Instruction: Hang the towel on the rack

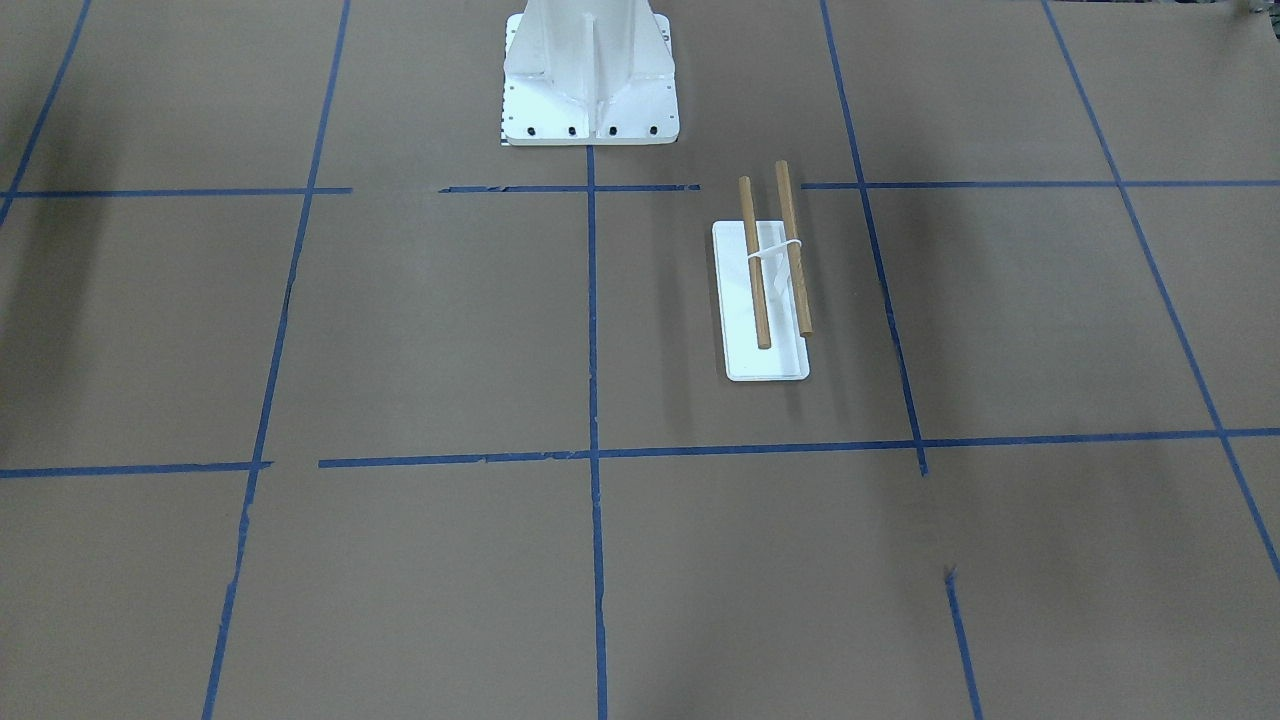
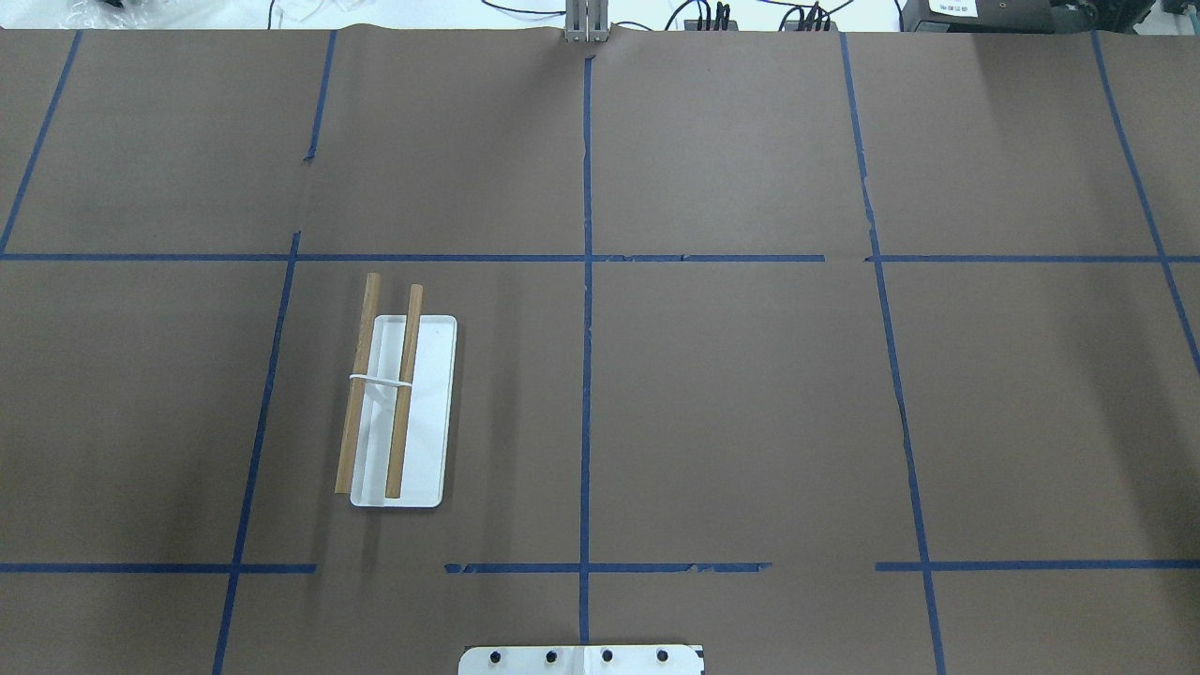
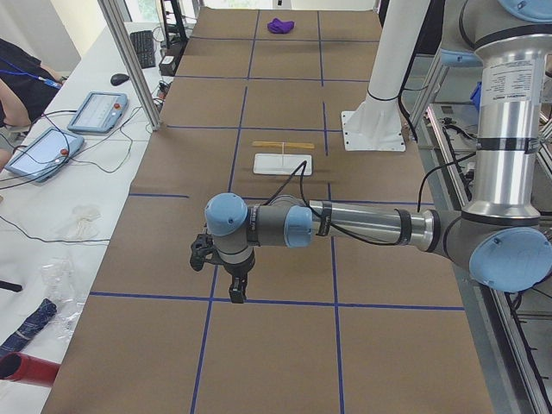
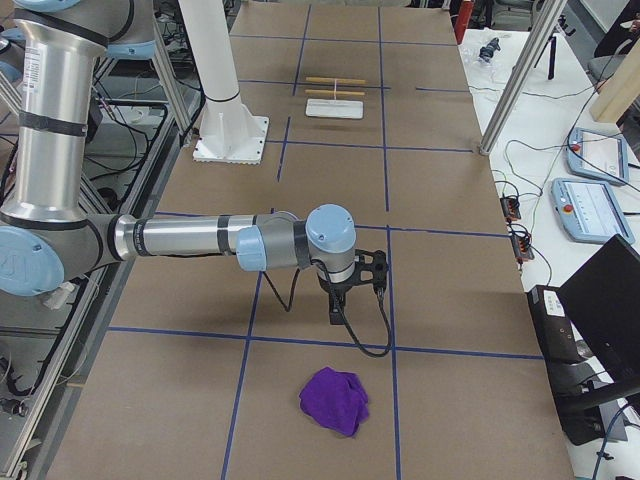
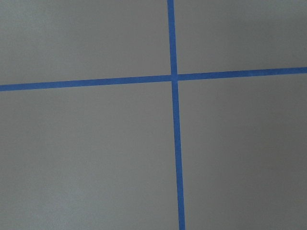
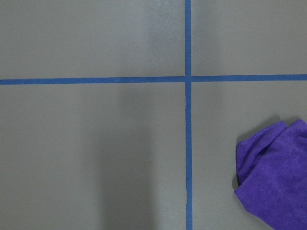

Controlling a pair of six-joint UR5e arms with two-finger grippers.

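Note:
The rack [image 1: 756, 270] stands on the brown table, two wooden dowels over a white base; it also shows in the overhead view [image 2: 405, 394] and both side views [image 3: 283, 164] [image 4: 335, 108]. The purple towel [image 4: 335, 400] lies crumpled on the table at the robot's right end, far from the rack. It also shows in the exterior left view [image 3: 280, 25] and at the right wrist view's lower right [image 6: 276, 172]. My right gripper [image 4: 336, 312] hovers just short of the towel. My left gripper [image 3: 236, 289] hangs over the table's left end. I cannot tell whether either is open.
The large white bolted pedestal [image 1: 590, 80] stands at the robot's edge of the table. Blue tape lines [image 5: 173, 76] grid the brown surface. Operators' tablets [image 3: 95, 112] and cables lie on the white bench beside the table.

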